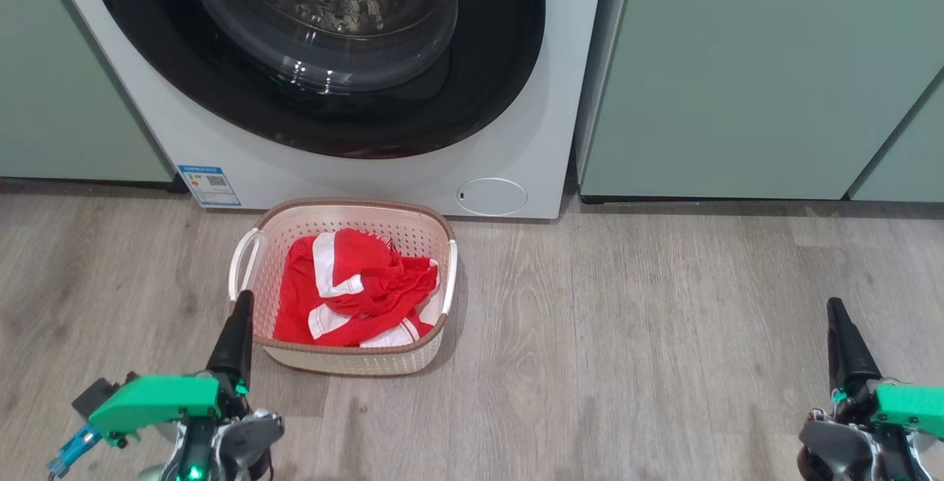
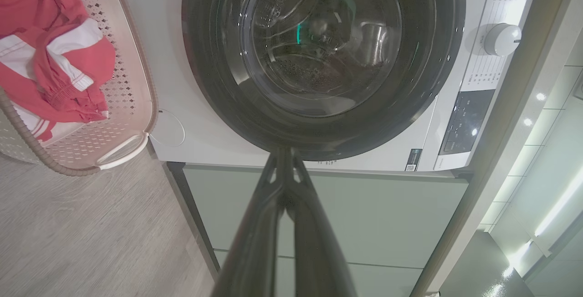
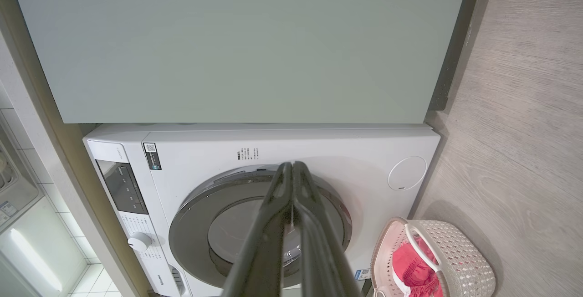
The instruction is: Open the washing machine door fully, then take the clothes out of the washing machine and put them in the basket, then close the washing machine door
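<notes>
The white washing machine (image 1: 516, 134) stands ahead with its round black-rimmed door (image 1: 317, 38) slightly ajar. On the floor before it sits the cream basket (image 1: 435, 230), and the red-and-white clothes (image 1: 354, 289) lie heaped inside it. My left gripper (image 1: 242, 304) is up in the air at the left, pointing toward the washer door, fingers shut and empty. Far to the right, my right gripper (image 1: 835, 309) is also shut with nothing in it. The door (image 2: 319, 60), basket (image 2: 132, 105) and clothes (image 2: 50, 69) show in the left wrist view, and the machine (image 3: 319, 151) in the right wrist view.
Pale green cabinets (image 1: 737, 75) flank the machine on both sides. The floor is grey wood planks (image 1: 664, 319). A round service flap (image 1: 491, 196) and a blue label (image 1: 209, 184) mark the washer's lower front. The control panel and dial (image 2: 501, 39) are at the machine's top.
</notes>
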`<state>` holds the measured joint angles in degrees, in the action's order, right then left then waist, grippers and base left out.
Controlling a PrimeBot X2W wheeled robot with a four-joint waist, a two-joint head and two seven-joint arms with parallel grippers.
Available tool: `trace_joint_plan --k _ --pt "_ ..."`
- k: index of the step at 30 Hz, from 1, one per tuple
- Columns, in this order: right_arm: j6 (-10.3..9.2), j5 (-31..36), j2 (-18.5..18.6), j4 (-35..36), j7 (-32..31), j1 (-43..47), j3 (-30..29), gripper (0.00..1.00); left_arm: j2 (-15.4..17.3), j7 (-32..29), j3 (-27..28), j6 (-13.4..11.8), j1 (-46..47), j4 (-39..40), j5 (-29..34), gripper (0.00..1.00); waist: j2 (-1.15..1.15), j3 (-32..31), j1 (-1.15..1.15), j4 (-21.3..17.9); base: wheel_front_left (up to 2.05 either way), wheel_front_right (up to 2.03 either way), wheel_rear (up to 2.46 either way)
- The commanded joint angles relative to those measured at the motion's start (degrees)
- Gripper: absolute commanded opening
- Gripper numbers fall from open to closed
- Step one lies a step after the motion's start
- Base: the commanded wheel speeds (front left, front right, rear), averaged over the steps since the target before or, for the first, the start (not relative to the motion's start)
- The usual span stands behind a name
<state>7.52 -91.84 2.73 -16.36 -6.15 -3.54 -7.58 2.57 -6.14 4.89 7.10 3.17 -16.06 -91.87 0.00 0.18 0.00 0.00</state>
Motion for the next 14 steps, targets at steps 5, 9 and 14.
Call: trace_joint_plan --k 5,9,14 --pt "-0.03 -0.33 0.15 2.34 -0.33 -2.64 1.06 0.00 0.31 -0.34 1.62 0.39 3.01 2.02 -0.30 0.00 0.00 0.00 0.00 0.00 0.00 0.00 0.00" --pt "-0.03 -0.33 0.15 2.34 -0.33 -2.64 1.06 0.00 0.31 -0.34 1.62 0.39 3.01 2.02 -0.30 0.00 0.00 0.00 0.00 0.00 0.00 0.00 0.00" --pt "-0.03 -0.33 0.15 2.34 -0.33 -2.64 1.06 0.00 0.31 -0.34 1.62 0.39 3.01 2.02 -0.30 0.00 0.00 0.00 0.00 0.00 0.00 0.00 0.00"
